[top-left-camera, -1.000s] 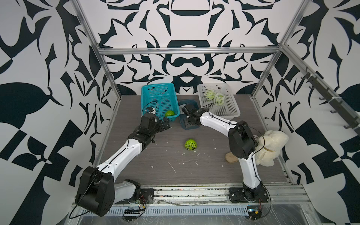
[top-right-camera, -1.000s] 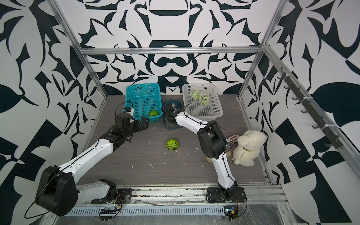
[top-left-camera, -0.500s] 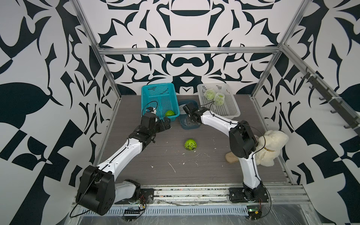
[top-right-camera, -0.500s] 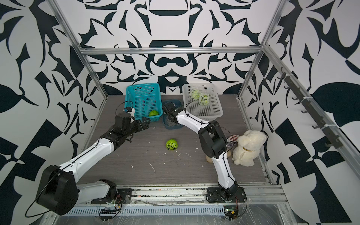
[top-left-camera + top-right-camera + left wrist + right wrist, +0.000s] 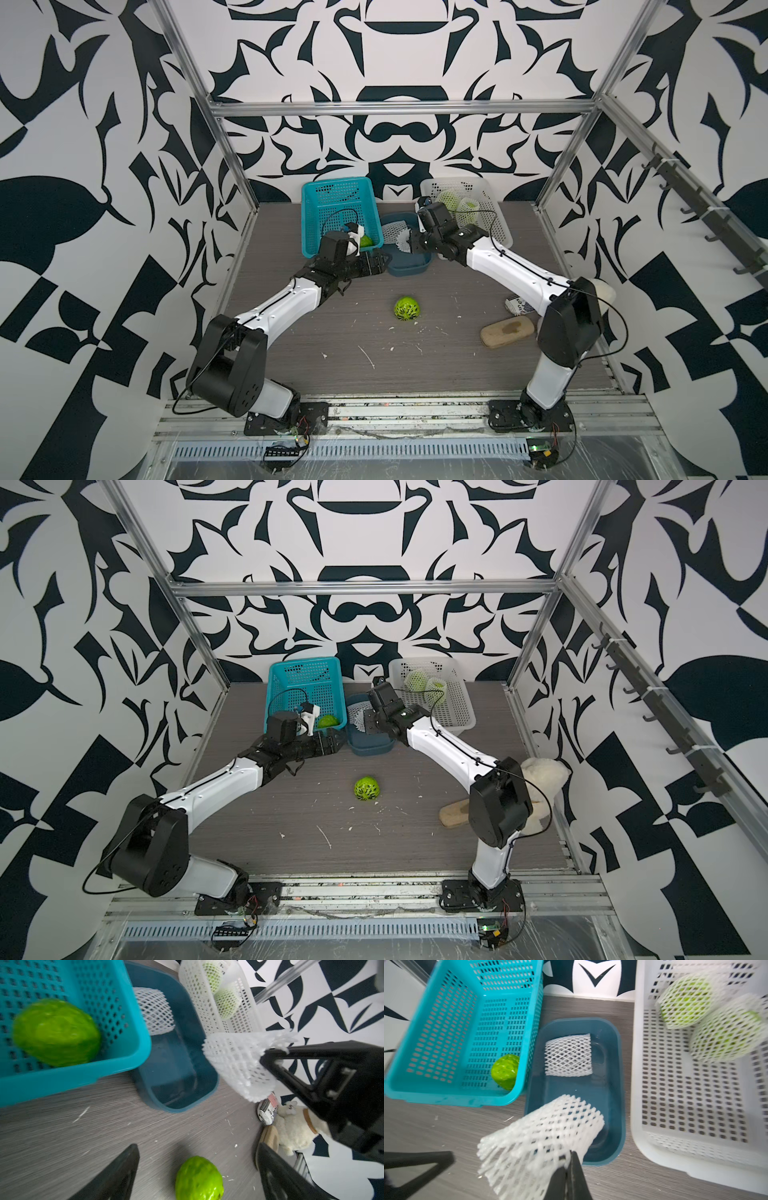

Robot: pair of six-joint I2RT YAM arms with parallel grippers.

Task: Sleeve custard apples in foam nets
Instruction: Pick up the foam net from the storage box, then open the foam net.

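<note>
Right hand pinches a foam net above the blue tub.

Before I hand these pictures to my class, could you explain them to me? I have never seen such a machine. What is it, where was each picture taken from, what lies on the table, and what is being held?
These are two robot arms bolted to the front edge of a table, each ending in a two-fingered gripper. Two pictures look down from overhead. The other two come from a camera on each arm's wrist.

The right gripper is shut on a white foam net, and another net lies in the dark blue tub. The left gripper is open and empty.

One bare custard apple sits in the teal basket, and another bare one sits on the table. Two sleeved apples lie in the white basket. A plush toy sits at the side.
</note>
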